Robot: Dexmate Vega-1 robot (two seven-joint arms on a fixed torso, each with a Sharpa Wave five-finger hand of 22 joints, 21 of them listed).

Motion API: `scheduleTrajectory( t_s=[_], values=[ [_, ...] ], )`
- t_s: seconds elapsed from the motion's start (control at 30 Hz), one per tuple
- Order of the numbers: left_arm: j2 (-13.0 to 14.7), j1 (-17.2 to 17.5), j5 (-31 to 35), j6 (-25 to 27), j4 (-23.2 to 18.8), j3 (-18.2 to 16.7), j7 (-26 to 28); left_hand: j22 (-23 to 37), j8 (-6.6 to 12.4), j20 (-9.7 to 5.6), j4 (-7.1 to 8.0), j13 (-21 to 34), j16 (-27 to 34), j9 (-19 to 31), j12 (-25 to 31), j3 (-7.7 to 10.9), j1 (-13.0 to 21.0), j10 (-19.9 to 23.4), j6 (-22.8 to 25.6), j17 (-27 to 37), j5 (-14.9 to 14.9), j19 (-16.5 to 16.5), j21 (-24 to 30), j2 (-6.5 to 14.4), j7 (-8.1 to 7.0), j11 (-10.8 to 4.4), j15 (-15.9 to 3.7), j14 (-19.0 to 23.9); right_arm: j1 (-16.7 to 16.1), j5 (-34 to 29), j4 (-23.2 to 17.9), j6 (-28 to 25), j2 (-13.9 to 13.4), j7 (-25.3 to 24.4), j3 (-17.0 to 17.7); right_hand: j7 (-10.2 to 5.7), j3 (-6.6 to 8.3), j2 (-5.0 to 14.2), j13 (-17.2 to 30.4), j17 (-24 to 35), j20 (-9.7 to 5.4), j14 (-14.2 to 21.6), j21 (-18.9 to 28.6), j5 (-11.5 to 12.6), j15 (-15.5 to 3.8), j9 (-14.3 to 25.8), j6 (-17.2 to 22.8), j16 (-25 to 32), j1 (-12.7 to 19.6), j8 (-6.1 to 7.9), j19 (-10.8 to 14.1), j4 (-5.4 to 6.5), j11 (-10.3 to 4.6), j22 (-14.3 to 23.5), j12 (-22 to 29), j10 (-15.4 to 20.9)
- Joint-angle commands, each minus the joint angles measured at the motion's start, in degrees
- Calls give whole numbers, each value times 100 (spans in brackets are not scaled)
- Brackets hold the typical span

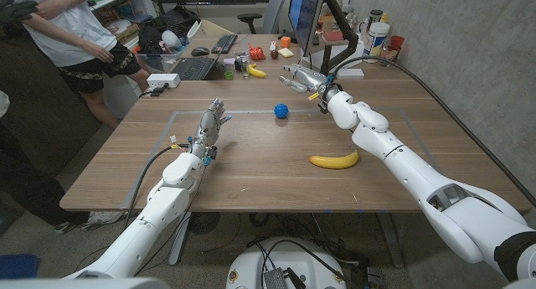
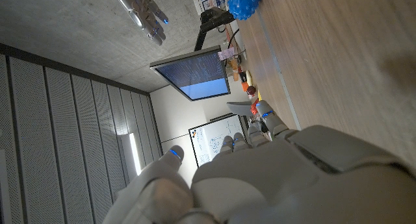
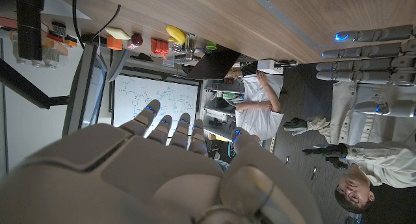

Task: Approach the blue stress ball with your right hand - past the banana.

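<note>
- Wooden worktop (image 1: 251,167) carried everything.
- Right robot hand (image 1: 299,77), fingers apart and holding nothing, hovered beyond the banana (image 1: 333,160).
- Blue stress ball (image 1: 281,110) sat just beside that hand; probably light and squashy, best cupped around its middle.

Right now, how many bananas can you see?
2. One banana lies on the table near the robot's right arm; a second banana sits among the clutter at the far edge. Others may be hidden there.

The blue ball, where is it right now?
In the head view, the blue stress ball sits on the table beyond the banana, just left of the right hand.
</note>
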Motion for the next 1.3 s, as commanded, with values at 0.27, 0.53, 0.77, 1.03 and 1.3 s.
scheduleTrajectory(
  t_s=[0.27,0.53,0.77,1.03,1.3],
  values=[
    [24,30,-17,38,-53,-18,4,16,48,-137,-2,30,26,20,26,44,13,-473,-786,15,35,-557,50,747,-55,1,23,-473,69,-122,116,-29,4,45,-126,-20,46,236,17,19,-567,-74,-32,-21,-385,32,-35,-4,105,4,18,-25,-31,1,-6,-27],
    [28,40,-29,86,-115,-26,8,16,48,-136,-2,30,27,20,24,44,13,-478,-783,15,35,-559,50,747,-45,0,31,-470,101,-172,159,-33,-7,75,-180,-17,51,230,17,17,-566,-76,-35,-24,-382,33,-44,-4,125,4,25,-36,-34,1,-6,-33],
    [39,61,-28,103,-148,-41,10,16,49,-140,-2,30,27,20,25,44,13,-476,-780,16,35,-558,50,746,-50,2,26,-469,96,-215,159,-104,5,103,-210,-19,63,228,16,13,-555,-72,-40,-25,-392,32,-45,-4,160,7,37,-57,-30,0,-6,-38],
    [38,77,-31,86,-123,-59,-6,16,47,-142,-3,30,26,20,26,44,13,-471,-781,16,35,-557,51,745,-53,2,23,-469,124,-273,206,-167,33,126,-269,-29,84,228,16,8,-557,-69,-50,-27,-392,32,-60,-5,213,7,42,-90,-48,-1,-6,-48],
    [16,37,-22,14,-11,-49,-47,15,48,-141,-3,30,26,20,27,44,13,-469,-775,16,35,-555,52,745,-47,-3,27,-469,155,-321,233,-183,38,156,-325,-32,100,232,16,6,-558,-75,-60,-31,-393,32,-62,-7,254,12,44,-113,-46,-2,-5,-51]
  ],
)
